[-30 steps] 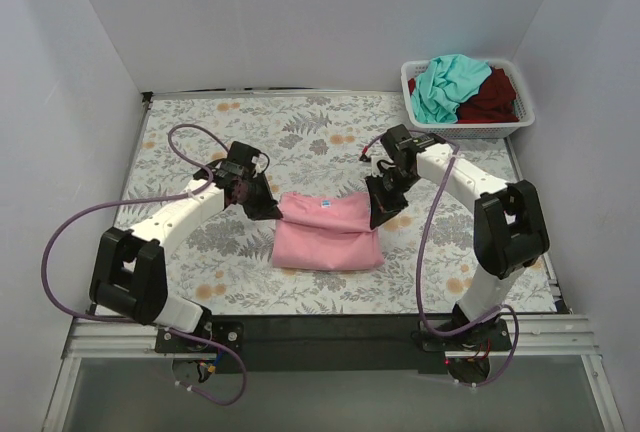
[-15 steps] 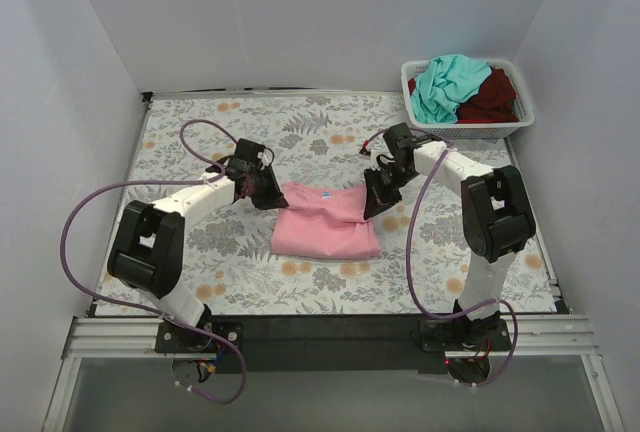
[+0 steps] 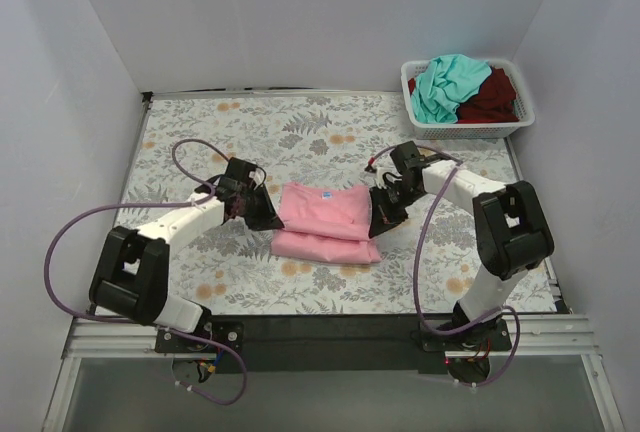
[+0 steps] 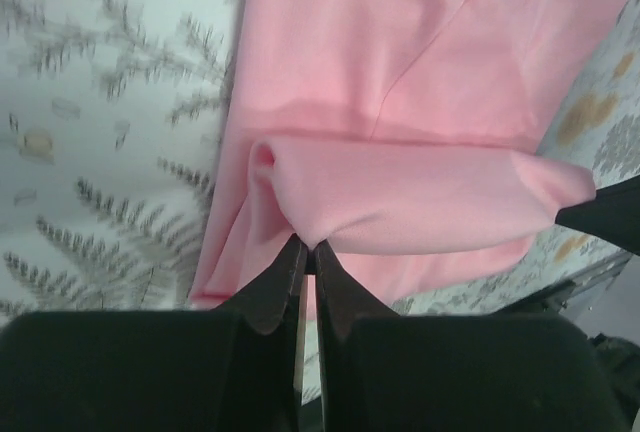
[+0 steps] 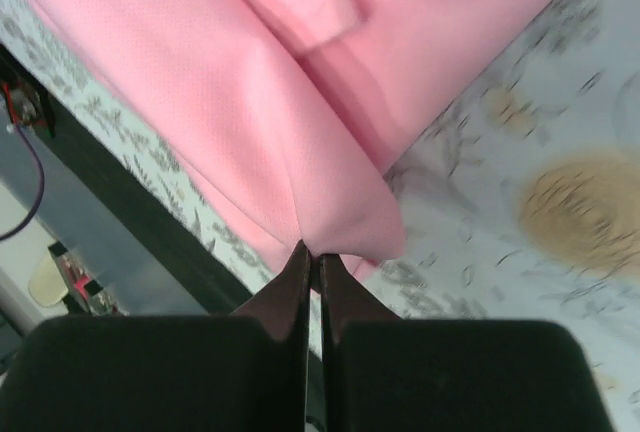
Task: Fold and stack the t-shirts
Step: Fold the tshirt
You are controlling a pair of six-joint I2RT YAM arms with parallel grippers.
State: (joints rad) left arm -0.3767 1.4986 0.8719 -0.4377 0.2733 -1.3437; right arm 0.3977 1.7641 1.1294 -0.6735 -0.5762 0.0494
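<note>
The light pink t-shirt (image 3: 325, 220) lies partly folded in the middle of the table, a blue neck label (image 3: 326, 203) showing. My left gripper (image 3: 270, 222) is shut on its left edge; in the left wrist view the gripper (image 4: 308, 248) pinches a raised fold of the pink t-shirt (image 4: 400, 82). My right gripper (image 3: 378, 224) is shut on the right edge; in the right wrist view the gripper (image 5: 313, 252) pinches a corner of the pink t-shirt (image 5: 200, 72). The teal t-shirt (image 3: 445, 85) and dark red t-shirt (image 3: 492, 95) lie crumpled in the basket.
A white slatted basket (image 3: 520, 124) stands at the back right corner of the table. The floral tablecloth (image 3: 200, 272) covers the table, with white walls on three sides. Purple cables (image 3: 60, 242) loop from the arms. A black rail (image 3: 330, 332) runs along the near edge.
Both grippers have moved toward the near edge, drawing the held pink fold over the shirt's lower part. The shirt now lies in a shorter, layered shape.
</note>
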